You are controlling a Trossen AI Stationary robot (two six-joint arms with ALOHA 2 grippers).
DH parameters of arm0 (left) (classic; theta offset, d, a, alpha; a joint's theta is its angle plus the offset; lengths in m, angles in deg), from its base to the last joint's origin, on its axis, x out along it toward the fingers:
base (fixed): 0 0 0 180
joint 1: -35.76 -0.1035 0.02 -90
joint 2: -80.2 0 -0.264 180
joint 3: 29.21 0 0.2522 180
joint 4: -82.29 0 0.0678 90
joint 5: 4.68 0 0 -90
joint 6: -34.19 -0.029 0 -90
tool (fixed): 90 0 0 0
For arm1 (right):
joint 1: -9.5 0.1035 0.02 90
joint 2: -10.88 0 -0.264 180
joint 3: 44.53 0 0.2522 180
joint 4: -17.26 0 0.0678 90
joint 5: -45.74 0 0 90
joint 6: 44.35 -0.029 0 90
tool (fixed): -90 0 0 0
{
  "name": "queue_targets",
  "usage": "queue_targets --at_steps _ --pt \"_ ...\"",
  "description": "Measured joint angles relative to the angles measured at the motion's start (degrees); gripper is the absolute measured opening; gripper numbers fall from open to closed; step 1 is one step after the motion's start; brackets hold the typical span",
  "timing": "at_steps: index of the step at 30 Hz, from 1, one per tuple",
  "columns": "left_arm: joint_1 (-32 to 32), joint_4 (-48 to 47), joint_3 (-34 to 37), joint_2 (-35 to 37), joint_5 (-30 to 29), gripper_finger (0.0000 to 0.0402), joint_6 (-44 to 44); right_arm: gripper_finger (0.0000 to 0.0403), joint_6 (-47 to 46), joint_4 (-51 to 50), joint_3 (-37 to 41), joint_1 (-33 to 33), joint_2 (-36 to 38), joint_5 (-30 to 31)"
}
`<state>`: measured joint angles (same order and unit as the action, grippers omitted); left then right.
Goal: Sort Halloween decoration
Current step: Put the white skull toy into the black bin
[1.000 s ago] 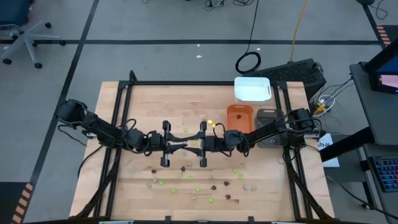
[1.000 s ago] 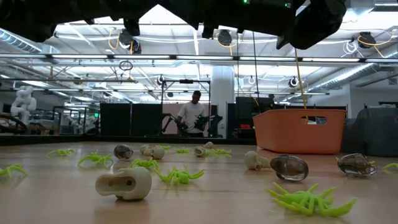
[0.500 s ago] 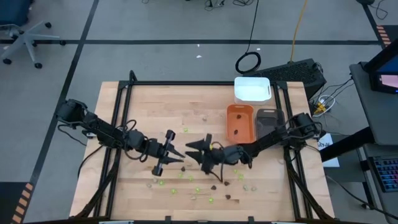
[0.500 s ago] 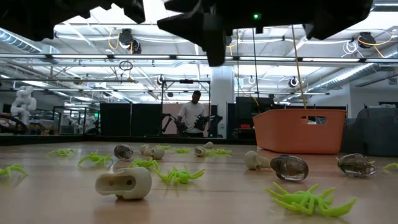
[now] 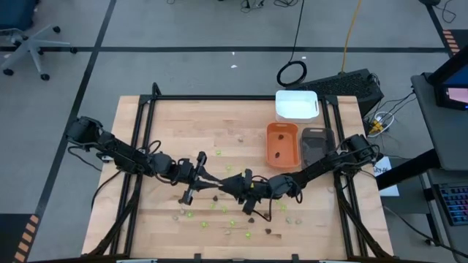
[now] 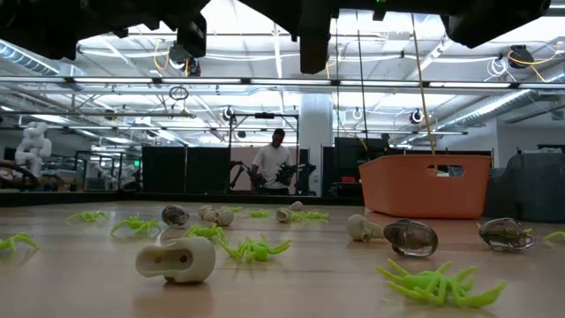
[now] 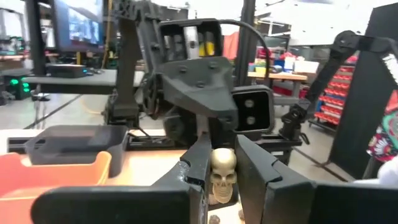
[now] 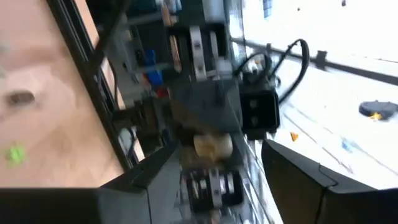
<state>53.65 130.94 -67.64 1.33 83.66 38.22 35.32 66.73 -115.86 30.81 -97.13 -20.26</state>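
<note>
While the left arm reaches in from the left edge of the pale wooden bench [image 5: 146, 117], its left gripper [image 5: 207, 180] sits near the middle, clenched on a small pale beige-grey skull [image 7: 222, 175], which its wrist view shows pinched upright between the two dark fingers [image 7: 196, 163].

Just to the right, the right gripper [image 5: 232, 185] faces the left one almost tip to tip above the bench, and its fingers [image 8: 297, 180] stand released and wide apart, with nothing between them. The right wrist view shows the same skull [image 8: 213, 145] clamped in the other gripper ahead of it.

Below and around both grippers, toward the near edge of the bench, the tiny Halloween pieces lie scattered: lime-green plastic spiders [image 6: 256, 250], dark brown beetle-like pieces [image 6: 410, 238] and more pale skulls [image 6: 176, 261]. From the low view they rest flat on the wood, mostly apart from one another.

Farther right, near the far side, a rectangular orange plastic tray [image 5: 281, 143] stands just beside a dark grey tray [image 5: 316, 143], with a white tray [image 5: 297, 105] behind them. In the room beyond the bench a person [image 6: 272, 162] stands well back.
</note>
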Motion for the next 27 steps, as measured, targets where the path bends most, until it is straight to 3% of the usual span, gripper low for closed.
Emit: queue_targets --at_steps 9,21,27 --pt "0.02 -0.78 0.00 0.02 -1.74 0.0049 0.05 0.0201 -4.96 -10.36 -5.08 -2.22 0.00 -1.56" --pt "0.00 -2.07 0.00 0.02 -3.18 0.0049 0.17 0.0093 -5.73 -12.91 -5.92 -2.70 0.02 -1.76" --pt "0.02 -2.36 0.02 0.04 -3.40 0.0049 0.50 0.0074 -7.13 -13.76 -5.92 -3.22 0.09 -2.04"
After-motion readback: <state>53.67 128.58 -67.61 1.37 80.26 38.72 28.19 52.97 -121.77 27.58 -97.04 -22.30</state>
